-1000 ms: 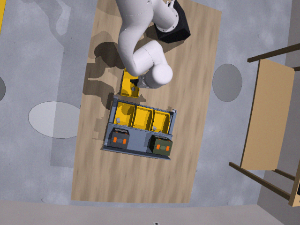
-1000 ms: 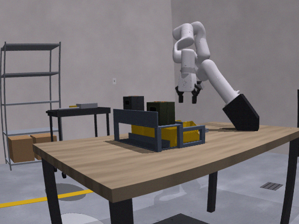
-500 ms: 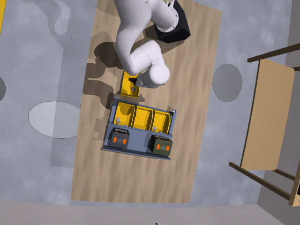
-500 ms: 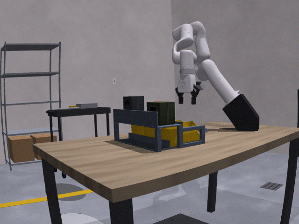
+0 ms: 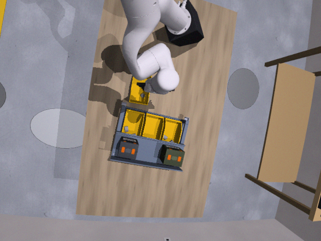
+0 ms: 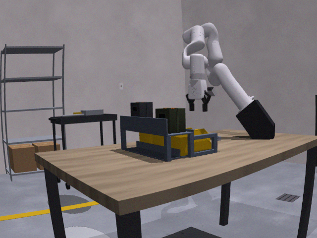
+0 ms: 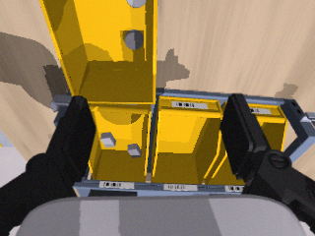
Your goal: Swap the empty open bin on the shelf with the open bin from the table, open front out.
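1. Gripper [image 7: 159,135] hangs spread wide and empty, high above the table in front of the shelf [image 7: 177,187].
2. In the shelf sits the empty middle bin [image 7: 179,143], its long axis running away from the gripper.
3. Nearer, on the tabletop [image 7: 236,44], the bin with parts [image 7: 105,54] lies just before the shelf's front, end-on.

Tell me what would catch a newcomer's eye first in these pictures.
The white arm rearing over the wooden table, its open gripper hanging above the table in front of the shelf. Next, three bright yellow bins in a row in that blue-grey shelf, and a fourth yellow bin on the table just before them, parts inside.
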Available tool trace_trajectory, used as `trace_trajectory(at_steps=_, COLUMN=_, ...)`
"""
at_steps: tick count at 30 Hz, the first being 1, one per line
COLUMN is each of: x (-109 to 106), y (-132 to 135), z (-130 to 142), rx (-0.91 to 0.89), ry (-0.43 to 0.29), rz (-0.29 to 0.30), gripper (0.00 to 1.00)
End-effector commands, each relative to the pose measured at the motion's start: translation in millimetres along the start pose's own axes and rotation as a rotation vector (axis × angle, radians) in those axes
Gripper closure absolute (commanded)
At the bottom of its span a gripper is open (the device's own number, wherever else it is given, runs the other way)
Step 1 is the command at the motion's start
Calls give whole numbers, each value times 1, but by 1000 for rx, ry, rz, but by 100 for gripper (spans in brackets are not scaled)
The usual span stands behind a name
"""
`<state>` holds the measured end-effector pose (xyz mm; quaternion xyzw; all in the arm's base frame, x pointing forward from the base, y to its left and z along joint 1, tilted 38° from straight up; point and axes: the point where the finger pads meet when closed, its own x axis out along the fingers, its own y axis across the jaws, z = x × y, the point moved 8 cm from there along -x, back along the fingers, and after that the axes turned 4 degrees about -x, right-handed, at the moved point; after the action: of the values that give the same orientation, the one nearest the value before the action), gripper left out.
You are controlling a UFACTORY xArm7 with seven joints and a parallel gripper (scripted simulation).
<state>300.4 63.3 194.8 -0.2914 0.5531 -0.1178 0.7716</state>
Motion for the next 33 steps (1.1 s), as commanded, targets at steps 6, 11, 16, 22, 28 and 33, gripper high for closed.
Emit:
trace_trajectory(at_steps=6, x=1, y=-2, z=0, rx=14, ry=1, rz=5, gripper=0)
trace_trajectory(at_steps=11, x=2, y=-3, z=0, rx=23, ry=3, rz=8, gripper=0)
trace_trajectory(at_steps=16, x=2, y=-3, z=-1, rx=28, ry=5, rz=10, gripper=0)
trace_trajectory(at_steps=22, x=2, y=-4, z=-1, rx=31, ry=6, rz=10, gripper=0)
trace_trajectory(at_steps=28, x=2, y=-4, z=-1, rx=31, ry=6, rz=10, gripper=100)
trace_trajectory(at_steps=33, x=2, y=-4, z=-1, rx=31, ry=6, rz=10, gripper=100)
